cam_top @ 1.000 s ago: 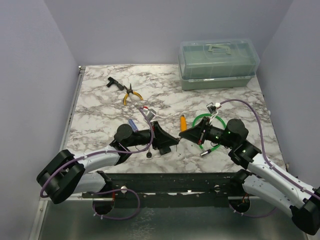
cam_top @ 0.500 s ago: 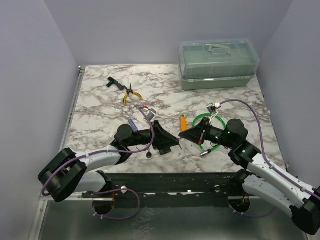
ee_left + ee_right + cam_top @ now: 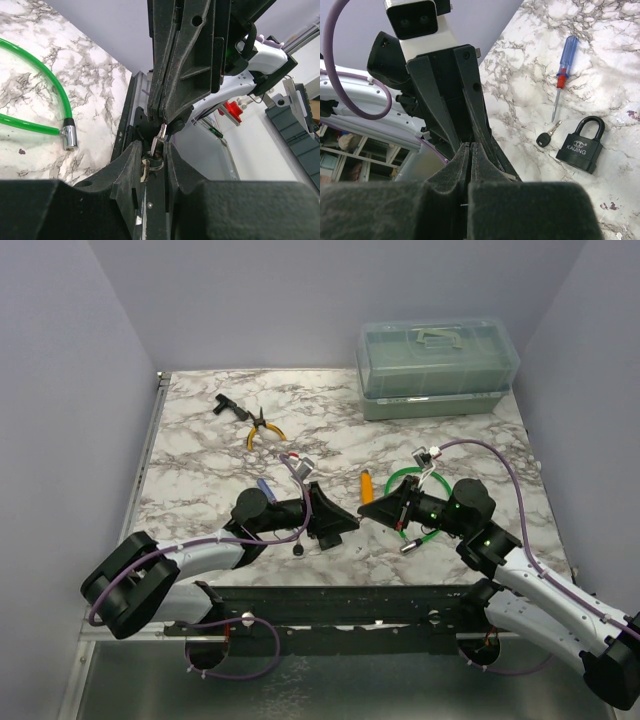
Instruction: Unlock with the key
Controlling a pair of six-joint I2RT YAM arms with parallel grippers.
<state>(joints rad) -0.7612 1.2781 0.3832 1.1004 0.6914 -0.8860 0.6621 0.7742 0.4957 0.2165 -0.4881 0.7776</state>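
– So, what is the left gripper (image 3: 154, 151) doing?
– Its two fingers (image 3: 129, 167) sit very close, with just a thin gap. The key (image 3: 157, 142) and its little ring (image 3: 152, 164) are in that gap. I cannot tell if the fingers squeeze it.
– And the right gripper (image 3: 470, 150)?
– Its fingers are pressed tight together. It points at the left one, tip to tip, and it pinches the top end of the key.
– Where is the key, then?
– Up off the table (image 3: 200, 440), between the two tips, around the middle of the near side.
– Is the padlock (image 3: 581, 144) close?
– Yes. It is black and lies flat on the table near the left gripper. It does not touch the key. A second key with a black head (image 3: 547, 136) lies just beside it.
– What is farther off?
– A screwdriver (image 3: 563, 65) with a blue and red handle lies a bit farther to the left. A green cable (image 3: 35, 75) lies on the right, by the right arm. At the far right stands a green box (image 3: 437, 368).
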